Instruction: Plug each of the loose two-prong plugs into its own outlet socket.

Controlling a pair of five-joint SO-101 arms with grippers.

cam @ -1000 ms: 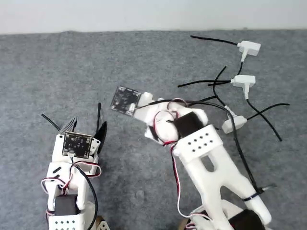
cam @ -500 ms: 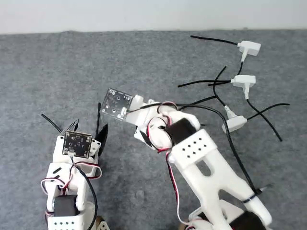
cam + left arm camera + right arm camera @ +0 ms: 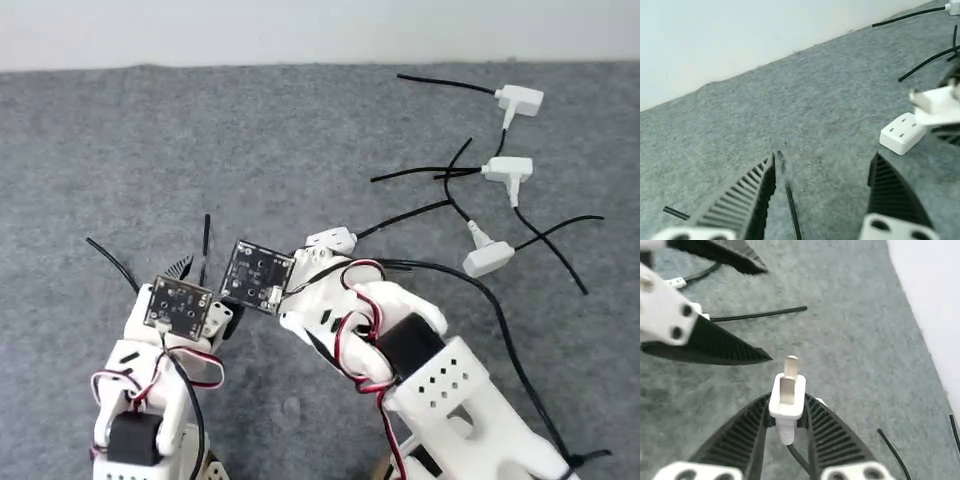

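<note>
One white two-prong plug [image 3: 787,390] is pinched by its body in the right gripper [image 3: 788,400], prongs pointing out past the fingertips toward the left gripper [image 3: 823,160]. Left gripper is spread wide and holds nothing, low over the grey carpet [image 3: 300,130], with a loose black wire [image 3: 790,200] between its jaws. White outlet socket [image 3: 332,240] lies on the carpet just beside the right wrist, off the prongs' line, not ahead; slots seemingly face up. Right arm is nearer. Plug likely needs turning toward the socket.

Setting: grey felt-topped desk [image 3: 120,150], plain white wall [image 3: 300,30] behind.
Wall meets desk along its far edge; lighting even.
</note>
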